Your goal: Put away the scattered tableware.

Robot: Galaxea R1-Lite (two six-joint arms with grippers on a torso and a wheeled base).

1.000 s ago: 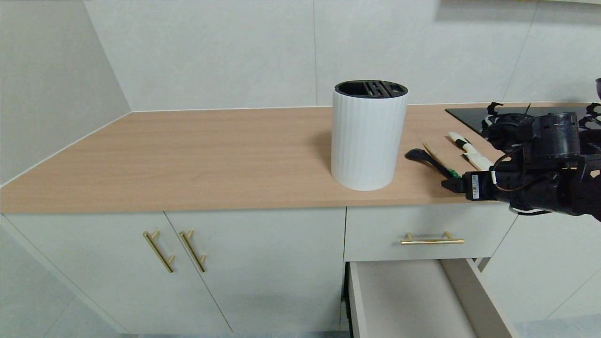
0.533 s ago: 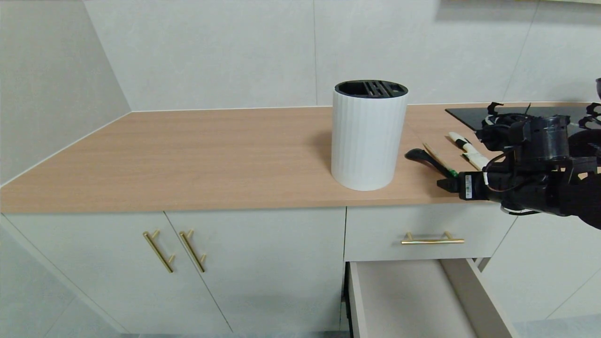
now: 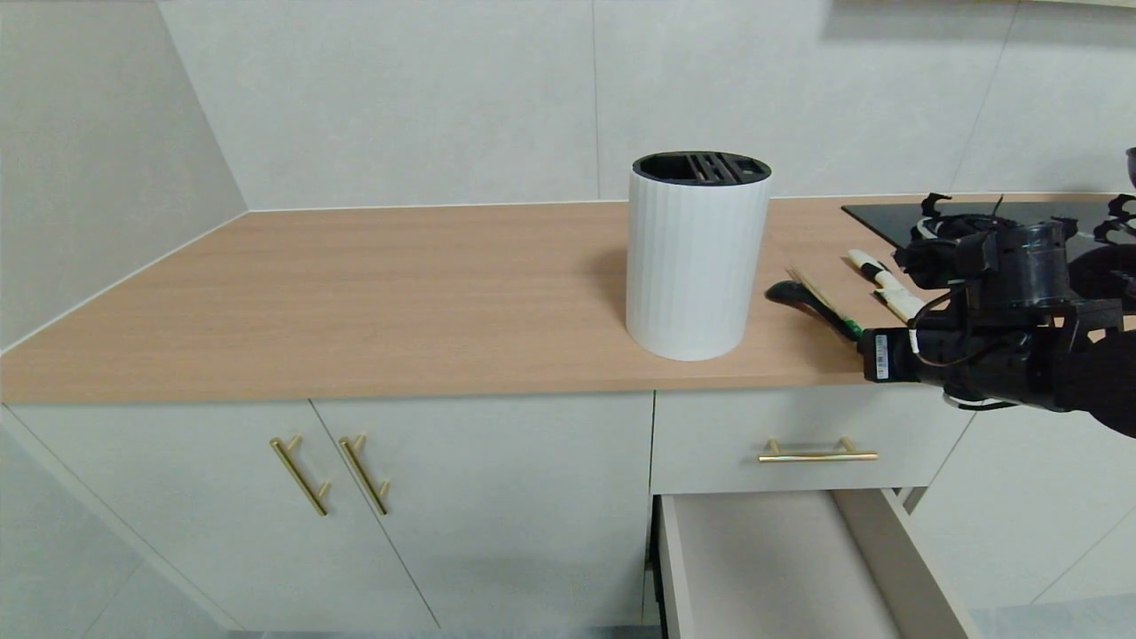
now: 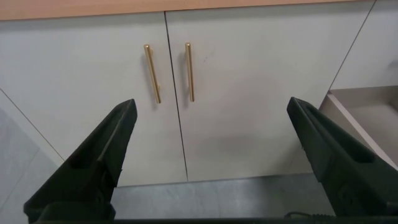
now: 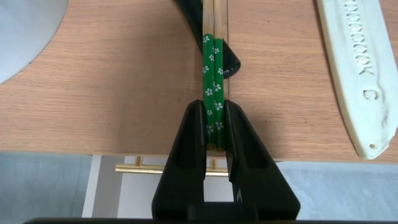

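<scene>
The chopsticks point(image 5: 214, 74), a pair with green flowered ends, are clamped by those ends between the narrowed fingers of the right end effector point(image 5: 215, 113), at the near right edge of the surface point(image 3: 399, 302). Their pale tips point away toward the far side and cross over the black spoon point(image 3: 783, 290). Whether they rest on it or are just clear of it I cannot tell.

The spoon lies on the surface just right of the white ribbed utensil holder point(image 3: 697, 266), which stands upright with the slots of its black top empty as far as the head view shows. A white utensil point(image 3: 883, 284) lies flat farther right, near the corner of the black cooktop point(image 3: 887, 217), apart from the chopsticks.

Below the near edge, under the right end effector, a drawer point(image 3: 772, 568) stands pulled out, and no tableware shows on the part of its floor that is in view.

The left end effector point(image 4: 214, 143) hangs low in front of the cabinet doors, its fingers spread wide and holding nothing.

By my reading the task is at an early stage: nothing has been stowed, the first item is gripped but not yet carried off, and the spoon and the white utensil are untouched. Holder and drawer both look like possible homes.
</scene>
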